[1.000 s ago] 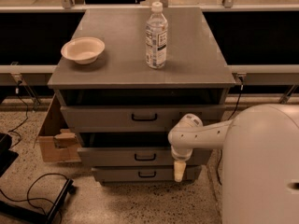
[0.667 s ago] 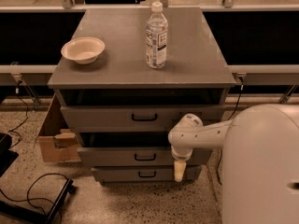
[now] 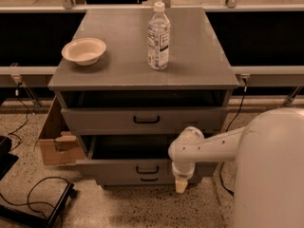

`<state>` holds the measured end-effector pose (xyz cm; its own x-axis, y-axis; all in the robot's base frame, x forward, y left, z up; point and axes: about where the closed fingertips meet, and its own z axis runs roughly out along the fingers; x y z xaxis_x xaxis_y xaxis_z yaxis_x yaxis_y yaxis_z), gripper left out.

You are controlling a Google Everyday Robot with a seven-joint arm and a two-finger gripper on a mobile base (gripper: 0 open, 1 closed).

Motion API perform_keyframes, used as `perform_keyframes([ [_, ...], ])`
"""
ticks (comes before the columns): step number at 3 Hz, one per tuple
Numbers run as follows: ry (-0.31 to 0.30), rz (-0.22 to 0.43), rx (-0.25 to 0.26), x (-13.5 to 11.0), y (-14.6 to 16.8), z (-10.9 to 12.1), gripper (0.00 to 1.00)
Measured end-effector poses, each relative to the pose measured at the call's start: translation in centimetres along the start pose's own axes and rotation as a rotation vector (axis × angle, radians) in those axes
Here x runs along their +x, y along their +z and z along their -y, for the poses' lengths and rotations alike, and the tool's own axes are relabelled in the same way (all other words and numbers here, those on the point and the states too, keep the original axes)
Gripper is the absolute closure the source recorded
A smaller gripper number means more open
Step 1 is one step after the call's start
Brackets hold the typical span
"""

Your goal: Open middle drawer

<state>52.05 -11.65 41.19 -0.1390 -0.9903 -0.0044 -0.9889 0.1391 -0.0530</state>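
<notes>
The grey cabinet [image 3: 142, 75] has three drawers. The middle drawer [image 3: 118, 169], with a small black bar handle [image 3: 147, 169], stands pulled out, with a dark gap above its front. My gripper [image 3: 181, 185] hangs pointing down in front of the right part of that drawer's front, right of the handle, on the white arm [image 3: 213, 146]. The taller top drawer [image 3: 104, 120] sits above, and the low bottom drawer [image 3: 123, 179] below.
A cream bowl [image 3: 84, 50] and a water bottle [image 3: 158, 36] stand on the cabinet top. A cardboard box [image 3: 56, 146] leans at the cabinet's left side. Black cables and a dark device [image 3: 42, 205] lie on the floor at the left. My white body [image 3: 270, 175] fills the right.
The middle drawer's front has slid further out toward the camera, and my gripper and arm have moved lower in view with it. The bowl and bottle have not moved.
</notes>
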Motion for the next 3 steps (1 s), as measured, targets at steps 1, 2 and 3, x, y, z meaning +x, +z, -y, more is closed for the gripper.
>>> perform_keyframes([
  [1,-0.002,0.0,-0.002,-0.04,-0.46,-0.19,0.64],
  [2,-0.002,0.0,-0.002,-0.04,-0.86,-0.17,0.87],
  [3,-0.002,0.0,-0.002,-0.04,-0.97,-0.16,1.0],
])
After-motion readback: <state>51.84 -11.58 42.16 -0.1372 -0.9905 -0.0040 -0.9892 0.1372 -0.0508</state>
